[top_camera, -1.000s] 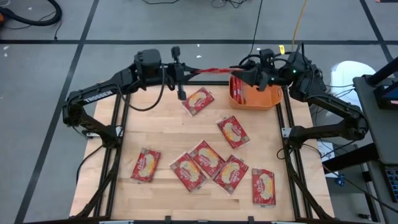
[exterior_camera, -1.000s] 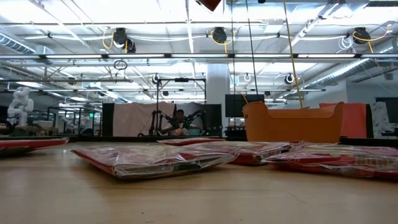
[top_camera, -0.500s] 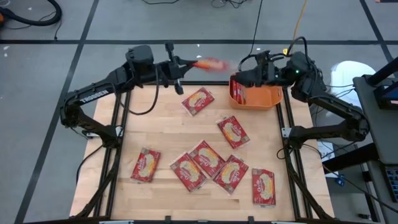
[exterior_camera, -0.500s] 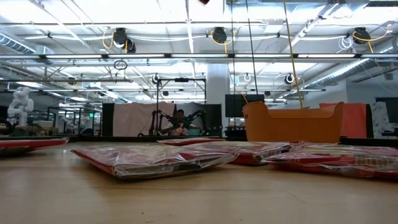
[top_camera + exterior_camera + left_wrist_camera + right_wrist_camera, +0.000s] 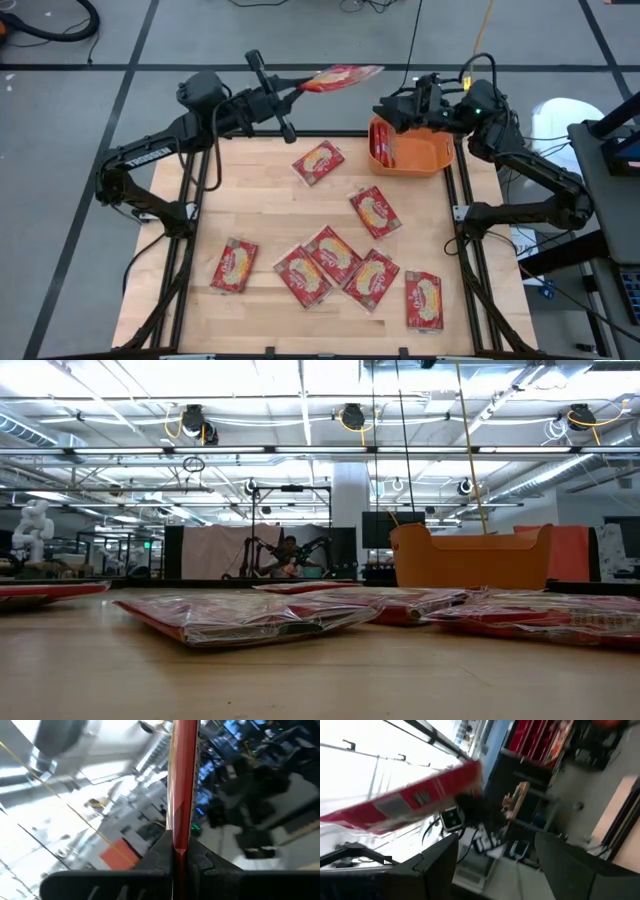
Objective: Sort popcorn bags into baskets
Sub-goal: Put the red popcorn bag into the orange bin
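Above the table's far edge, we are seeing the left gripper pinching one red popcorn bag by its end, the packet hanging in the air between the two arms and well clear of the wooden table. Seen from the left wrist, the same bag is running edge-on out of the closed fingers. The right gripper is hovering over the far-left rim of the orange tub, its fingers spread wide with nothing between them, and the held bag is showing ahead of them. At least two packets are already standing against the tub's left wall. Seven more bags are lying flat on the table: one near the far edge, one mid-table, and a loose group along the near side, some overlapping.

We are judging the step in hand to be passing the pinched bag to the right gripper. To do it well, we are advising keeping the bag high enough to clear the rim, letting the waiting right gripper take hold of it, and releasing only once most of the packet is over the tub's open interior, so that it is not draping over the wall.
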Controlling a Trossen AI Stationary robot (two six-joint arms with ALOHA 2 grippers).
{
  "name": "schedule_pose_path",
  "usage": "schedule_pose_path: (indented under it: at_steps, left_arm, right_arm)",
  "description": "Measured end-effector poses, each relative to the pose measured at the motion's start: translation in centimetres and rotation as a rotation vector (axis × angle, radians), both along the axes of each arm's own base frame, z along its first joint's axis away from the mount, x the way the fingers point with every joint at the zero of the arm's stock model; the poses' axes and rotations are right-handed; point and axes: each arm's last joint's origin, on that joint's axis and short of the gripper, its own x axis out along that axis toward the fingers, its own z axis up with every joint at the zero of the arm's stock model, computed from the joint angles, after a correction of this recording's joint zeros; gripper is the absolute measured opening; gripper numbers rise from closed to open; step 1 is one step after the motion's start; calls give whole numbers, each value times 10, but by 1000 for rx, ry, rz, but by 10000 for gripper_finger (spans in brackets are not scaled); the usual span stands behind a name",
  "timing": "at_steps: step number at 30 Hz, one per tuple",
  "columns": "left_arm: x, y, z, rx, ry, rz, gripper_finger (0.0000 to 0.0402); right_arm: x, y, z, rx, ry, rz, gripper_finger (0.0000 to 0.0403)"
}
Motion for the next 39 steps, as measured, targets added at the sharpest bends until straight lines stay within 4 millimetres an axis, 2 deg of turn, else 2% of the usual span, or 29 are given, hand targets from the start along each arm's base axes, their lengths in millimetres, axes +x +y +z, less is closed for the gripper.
schedule_pose_path:
  at_steps: [3,7,11,14,21,30,39]
  left_arm:
    - [4,1,-7,-67,41,-49,10]
    - [10,-4,-10,-138,37,-127,14]
    - [20,-9,-16,-189,45,-166,18]
    - [29,-11,-24,-230,80,-180,12]
    - [39,-19,-29,-240,88,-210,17]
    - [47,-17,-36,-275,100,-215,24]
    - [61,-15,-47,-306,112,-224,26]
  right_arm:
    - [-3,-2,2,-165,-2,-31,258]
    - [-7,2,10,-515,-33,-103,258]
    - [-8,7,17,-939,-79,-195,258]
    - [-8,10,21,-1120,-105,-258,251]
    - [-4,13,18,-1224,-122,-189,212]
    - [1,19,15,-1385,-143,-159,158]
    - [11,16,8,-1422,-96,-172,111]
